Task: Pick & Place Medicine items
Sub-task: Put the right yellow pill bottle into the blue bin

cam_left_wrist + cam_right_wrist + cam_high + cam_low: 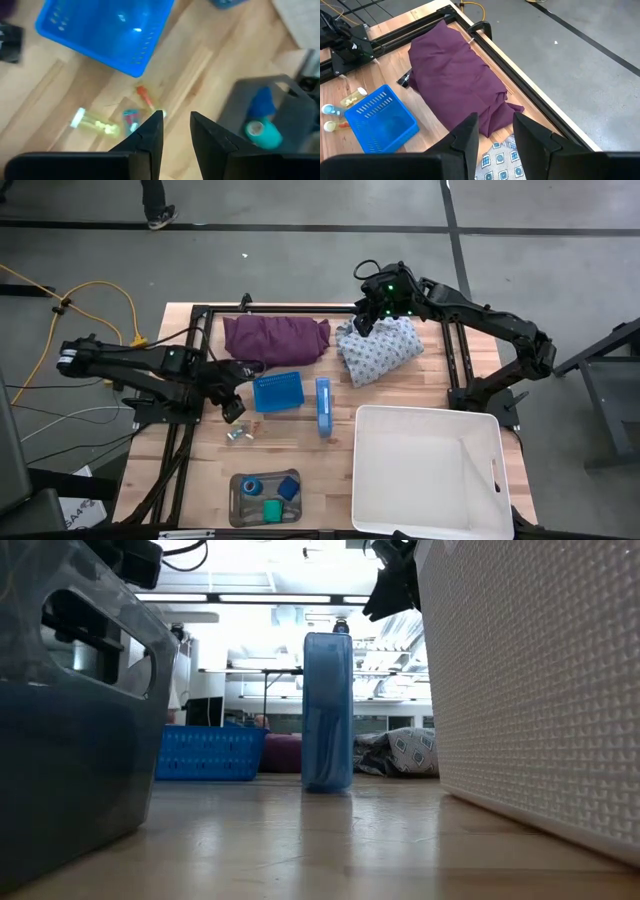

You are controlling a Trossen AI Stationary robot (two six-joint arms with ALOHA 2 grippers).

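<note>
Grey floor surrounds a wooden worktop [330, 455] in the high view, with a person's foot at the far edge of the room. On the worktop lie a purple cloth [275, 337], a patterned cloth [380, 348], a blue basket [277, 392], a narrow blue box [323, 407] and a white bin [425, 470]. A grey tray [240, 500] at the near edge holds a blue roll [253, 486], a green roll [272, 509] and a blue block [289, 488]. Small vials [240, 432] lie loose on the wood between basket and tray. The left tool [233, 409] hangs well above them, beside the basket; the right tool [366, 323] is over the patterned cloth. From the low view, the tray wall [75, 730] fills one side and the bin wall [530, 690] the other, with the blue box [327, 712] upright between them and the basket [208, 753] and cloths behind. The left wrist view shows the left tool [174, 132] with a narrow gap between its fingers, gripping nothing, above pale vials [95, 125] and one with orange contents [145, 97]; the tray [295, 100] with the green roll [262, 134] lies near. The right wrist view shows the right tool [495, 131], also slightly parted and empty, over the patterned cloth, with the purple cloth [455, 80], basket [380, 120] and vials [340, 107] beyond.
</note>
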